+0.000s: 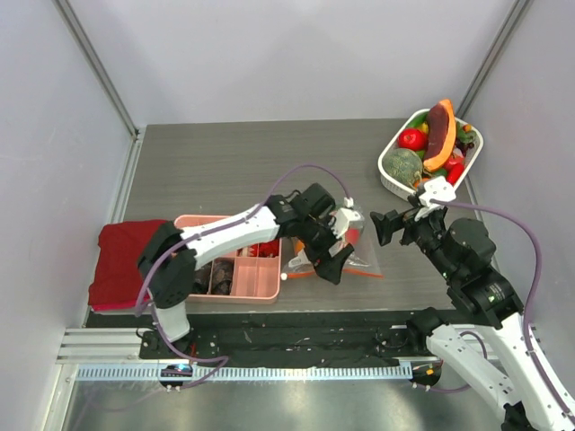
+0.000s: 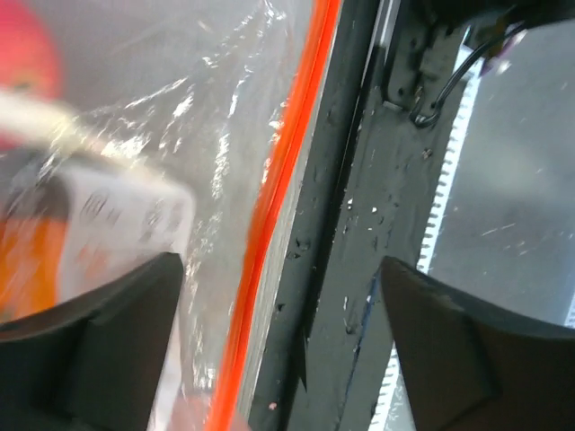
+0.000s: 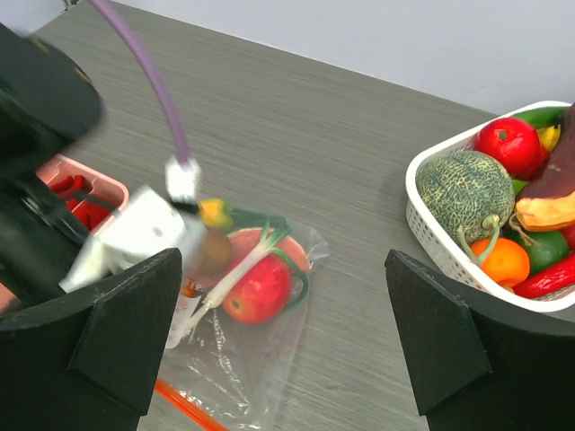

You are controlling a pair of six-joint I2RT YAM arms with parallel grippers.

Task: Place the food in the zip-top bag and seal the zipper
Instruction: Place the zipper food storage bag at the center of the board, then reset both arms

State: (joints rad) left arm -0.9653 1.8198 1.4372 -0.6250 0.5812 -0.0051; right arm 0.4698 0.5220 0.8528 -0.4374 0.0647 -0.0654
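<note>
The clear zip-top bag point(image 1: 359, 253) lies flat on the table near its front edge. In the right wrist view the bag point(image 3: 247, 359) holds toy food: a red fruit point(image 3: 260, 292), a green onion point(image 3: 235, 269) and a small yellow piece point(image 3: 216, 214). The orange-red zipper point(image 2: 269, 215) runs along the bag's near edge. My left gripper point(image 2: 278, 359) is open and straddles the zipper from above, which lies nearer its left finger point(image 2: 90, 350). From above it point(image 1: 334, 267) sits over the bag. My right gripper point(image 1: 395, 224) is open and empty, just right of the bag.
A white oval basket point(image 1: 386, 171) at the back right holds more toy food, including a green melon point(image 3: 463, 193). A pink compartment tray point(image 1: 229, 296) sits left of the bag. A red cloth point(image 1: 126, 260) lies at the far left.
</note>
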